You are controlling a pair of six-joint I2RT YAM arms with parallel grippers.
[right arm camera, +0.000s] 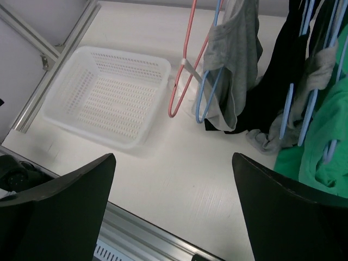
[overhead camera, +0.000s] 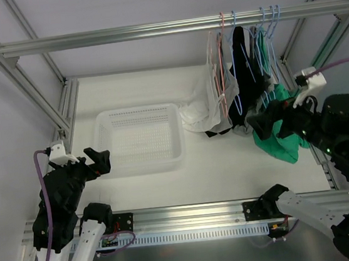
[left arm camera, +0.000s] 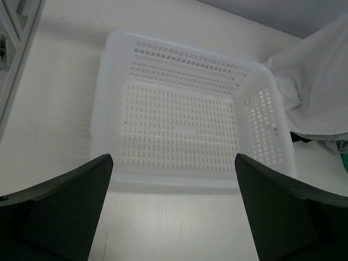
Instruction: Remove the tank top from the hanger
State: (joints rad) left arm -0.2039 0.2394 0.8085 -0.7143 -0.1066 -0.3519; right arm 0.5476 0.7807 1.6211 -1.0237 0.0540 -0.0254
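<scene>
A light grey tank top [right arm camera: 235, 60] hangs on a blue hanger [right arm camera: 205, 103] from the rail [overhead camera: 150, 30], beside a pink hanger [right arm camera: 184, 76]. From above it shows as a pale garment [overhead camera: 212, 98] whose hem rests on the table. To its right hang a black top [right arm camera: 283, 70] and a green one [right arm camera: 321, 157] on more blue hangers. My right gripper [right arm camera: 173, 157] is open and empty, near the green top's lower edge [overhead camera: 257, 124]. My left gripper [left arm camera: 173, 159] is open and empty at the near left of the basket [overhead camera: 101, 161].
A white perforated basket [overhead camera: 136, 111] sits left of the clothes, with nothing in it [left arm camera: 103, 109]. Aluminium frame posts stand along both sides of the table [overhead camera: 65, 111]. The garments' hems bunch on the table under the rail.
</scene>
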